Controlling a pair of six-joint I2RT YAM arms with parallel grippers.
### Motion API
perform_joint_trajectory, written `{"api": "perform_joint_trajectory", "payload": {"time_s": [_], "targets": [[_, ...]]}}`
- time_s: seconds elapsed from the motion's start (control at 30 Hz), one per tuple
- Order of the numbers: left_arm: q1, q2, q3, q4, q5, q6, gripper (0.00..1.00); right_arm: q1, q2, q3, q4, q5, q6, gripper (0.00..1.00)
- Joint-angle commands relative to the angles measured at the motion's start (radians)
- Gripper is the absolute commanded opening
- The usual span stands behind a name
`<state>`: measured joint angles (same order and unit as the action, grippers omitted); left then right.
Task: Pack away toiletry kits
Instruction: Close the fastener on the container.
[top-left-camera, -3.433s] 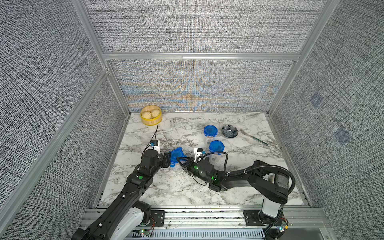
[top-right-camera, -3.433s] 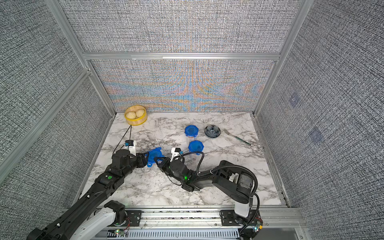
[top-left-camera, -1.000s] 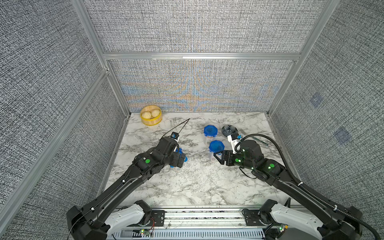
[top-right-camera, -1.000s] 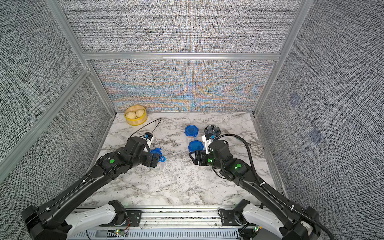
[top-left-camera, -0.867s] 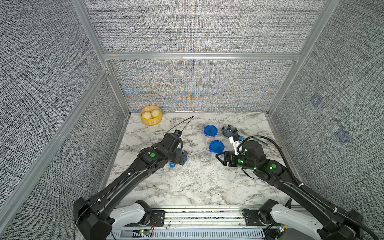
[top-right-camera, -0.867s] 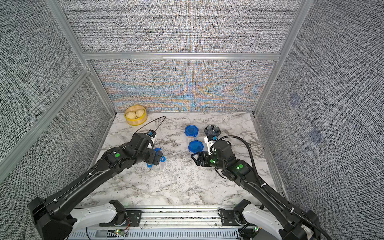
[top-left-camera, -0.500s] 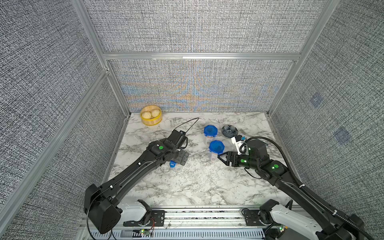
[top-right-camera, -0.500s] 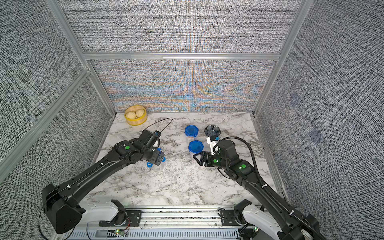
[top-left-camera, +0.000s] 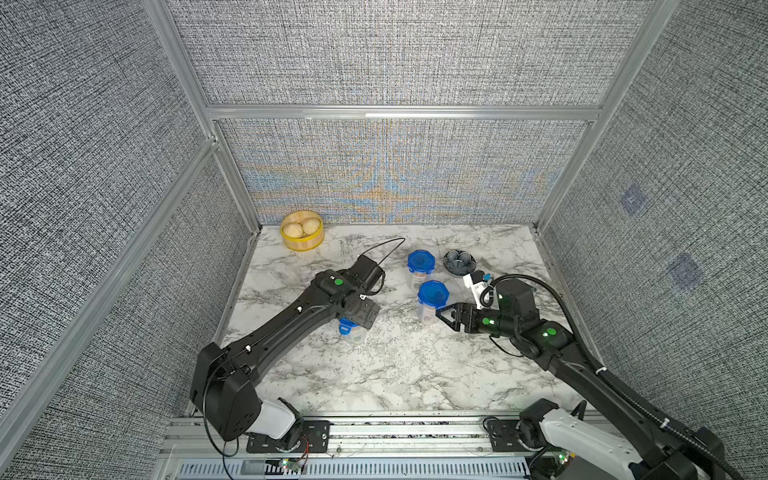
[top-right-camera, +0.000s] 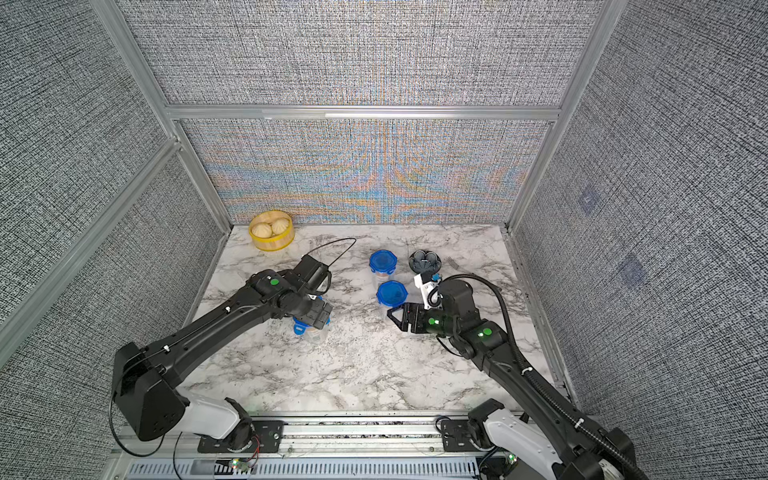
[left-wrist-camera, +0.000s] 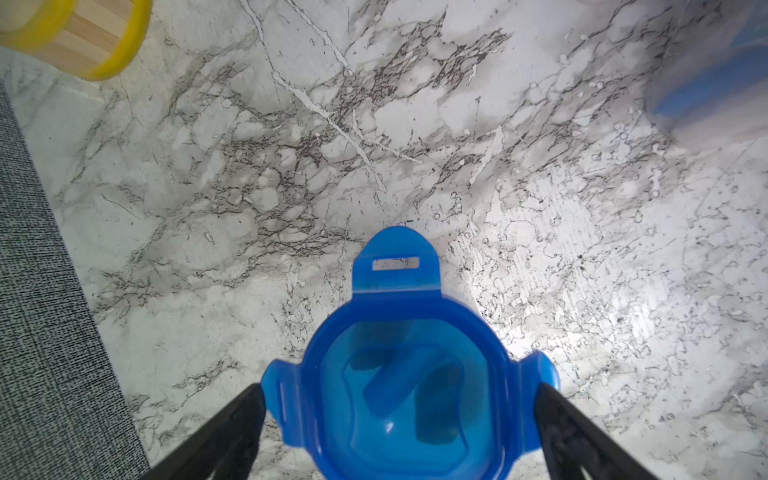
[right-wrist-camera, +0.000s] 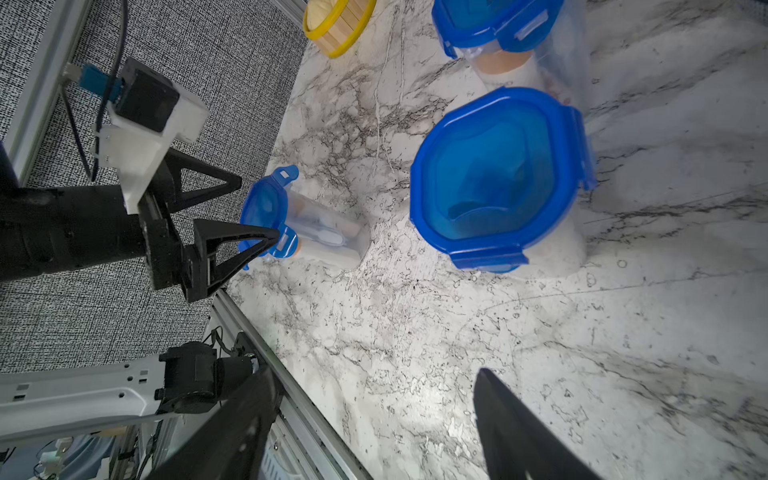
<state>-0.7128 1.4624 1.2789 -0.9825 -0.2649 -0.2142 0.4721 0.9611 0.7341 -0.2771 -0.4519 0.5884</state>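
Three clear cups with blue clip lids stand on the marble table (top-left-camera: 399, 374). My left gripper (left-wrist-camera: 399, 390) hangs open over the left cup (top-left-camera: 353, 332) (top-right-camera: 309, 330), its fingers on either side of the lid (left-wrist-camera: 407, 395), close to the side tabs. That lid's tabs stick outward. In the right wrist view this cup (right-wrist-camera: 320, 232) holds white and orange items. The middle cup (top-left-camera: 433, 293) (right-wrist-camera: 498, 174) and the back cup (top-left-camera: 421, 262) (right-wrist-camera: 498, 25) have their tabs folded down. My right gripper (top-left-camera: 444, 318) (right-wrist-camera: 374, 415) is open and empty, just right of the middle cup.
A yellow steamer basket (top-left-camera: 302, 236) (top-right-camera: 272, 236) with buns sits in the back left corner. A dark grey flower-shaped dish (top-left-camera: 459, 262) (top-right-camera: 424, 261) lies behind the right arm. Grey fabric walls close in the table on three sides.
The right arm has swung away from the left cup and now rests by the middle cup. The left arm has turned its gripper and opened it wider over the left cup's lid.
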Motion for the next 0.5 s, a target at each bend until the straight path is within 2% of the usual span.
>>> {"api": "perform_joint_trajectory", "payload": {"time_s": [0.0,0.47], "targets": [[-0.001,0.007,0.006,-0.031,0.003,-0.014,1.00,-0.007,-0.008,-0.005,0.024,-0.022,0.004,0.78],[0.003,-0.048,-0.031,-0.018,0.015,-0.025,0.99,-0.023,-0.040,-0.022,0.029,-0.022,0.017,0.78]]}}
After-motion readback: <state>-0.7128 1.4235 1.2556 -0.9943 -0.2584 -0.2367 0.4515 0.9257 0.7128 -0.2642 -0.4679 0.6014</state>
